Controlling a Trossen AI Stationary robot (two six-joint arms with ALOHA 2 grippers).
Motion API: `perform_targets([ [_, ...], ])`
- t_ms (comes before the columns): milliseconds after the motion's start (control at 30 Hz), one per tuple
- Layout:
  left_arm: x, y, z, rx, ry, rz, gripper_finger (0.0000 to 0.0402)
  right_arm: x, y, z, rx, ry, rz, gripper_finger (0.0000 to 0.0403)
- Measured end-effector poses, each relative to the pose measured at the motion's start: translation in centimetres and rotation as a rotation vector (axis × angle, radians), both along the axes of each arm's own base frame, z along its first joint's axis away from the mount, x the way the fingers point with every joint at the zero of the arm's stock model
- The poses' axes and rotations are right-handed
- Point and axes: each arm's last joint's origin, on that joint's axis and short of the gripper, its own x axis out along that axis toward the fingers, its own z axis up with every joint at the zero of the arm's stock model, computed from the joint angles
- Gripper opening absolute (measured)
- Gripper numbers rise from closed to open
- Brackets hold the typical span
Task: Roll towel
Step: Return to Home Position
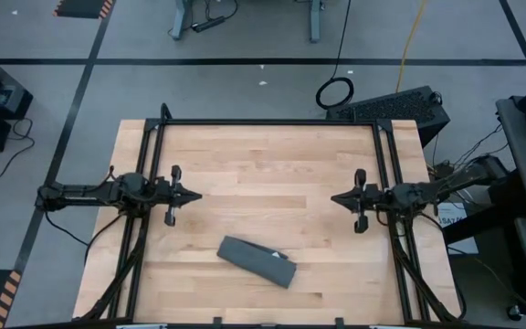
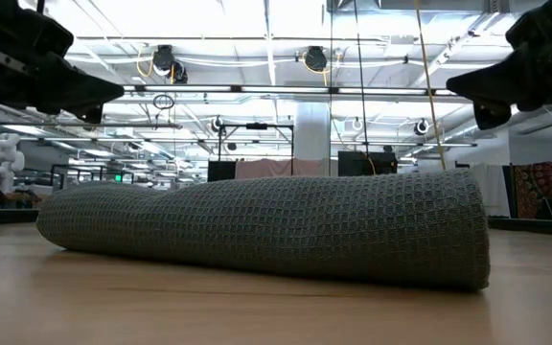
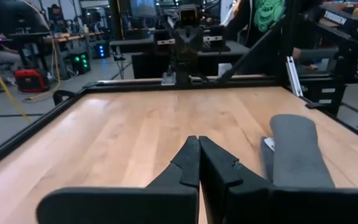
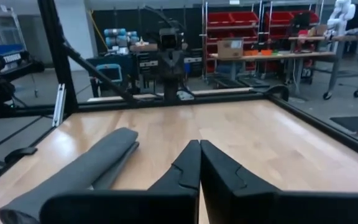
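Towel [image 2: 276, 225], waffle-weave grey roll, lies on pale wooden table [image 1: 272, 155].

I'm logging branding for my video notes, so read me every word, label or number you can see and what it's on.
"TROSSEN": white letters on a dark bar, left wrist view, first letter unclear.
White lettering on a dark part, right wrist view: too blurred to read.
White tag on the towel: no readable print.
Nothing else is legible.

floor [image 1: 245, 90]: grey, black tape lines [image 1: 245, 62] | shelving [image 4: 229, 22]: red, far side | ceiling [image 2: 257, 24]: brightly lit
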Motion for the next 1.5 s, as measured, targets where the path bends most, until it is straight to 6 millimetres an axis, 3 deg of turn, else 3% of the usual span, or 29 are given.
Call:
perform_targets([
  [367,0.0,0.0,0.0,-0.04,0.002,-0.003,0.0002,-2.4,-0.7,0.9,-0.037,-0.109,-0.003,0.0],
  [733,-0.1,1.6,0.1,-0.015,-0.009,0.139,0.0002,-2.3,-1.2,0.7,-0.092,-0.092,0.002,0.0],
  [1033,-0.3,2.6,0.2,-0.049,-0.021,0.124,0.0002,-2.1,-1.5,0.3,-0.05,-0.051,0.013,0.0],
  [1300,-0.1,1.8,0.2,-0.098,-0.02,0.032,0.0001,-2.1,-1.5,0.3,-0.066,-0.049,0.009,0.0],
  [1500,0.0,0.9,0.0,-0.073,0.005,0.059,0.0001,-2.1,-1.5,0.3,-0.076,-0.048,0.006,0.0],
])
